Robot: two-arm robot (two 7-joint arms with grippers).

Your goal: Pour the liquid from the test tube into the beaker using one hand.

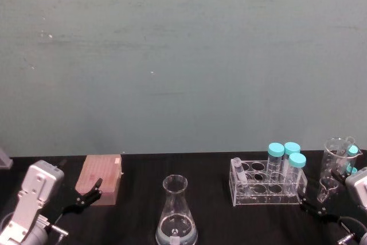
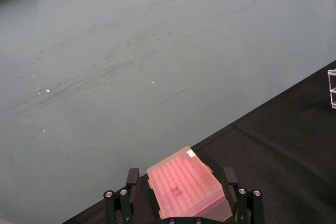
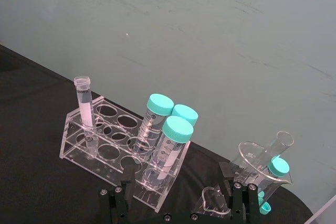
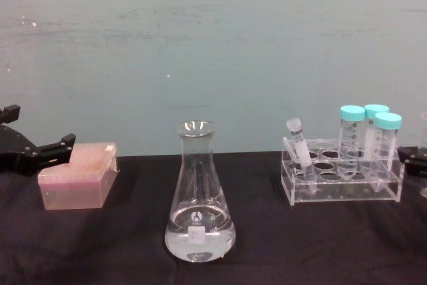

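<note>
The test tube [image 4: 298, 143] is sitting in the rack [image 4: 341, 190] at its left end, leaning with its top tipped left. I can't tell which row it's in or how much is in it. Three teal-capped tubes [image 4: 371, 119] stand bunched together at the rack's right end, and the holes between them and the test tube are open.

The flask [image 4: 198, 191] stands upright on the black table [image 4: 120, 245], off to the left of the rack and nearer the robot, well apart from it. There's a shallow layer of clear liquid [image 4: 199, 243] across its base and a small white label low on its side.

The right gripper [image 1: 315, 206] is low at the table's right side, near the rack's right front corner and not touching anything. In the right wrist view its fingers [image 3: 118, 198] are spread wide with nothing held between them, and the rack end with the teal tubes shows past them.

Just right of the rack and a bit further back is a spouted beaker [image 1: 335, 162] with a couple of tubes propped inside, one of them teal-capped.

Over on the left, the left gripper [image 1: 86, 196] hangs just above the table, right by a pink box [image 1: 102, 177]. Its fingers [image 2: 129, 190] are wide apart too and holding nothing, with the box just ahead of them. Behind everything is a plain teal wall [image 1: 183, 55].
</note>
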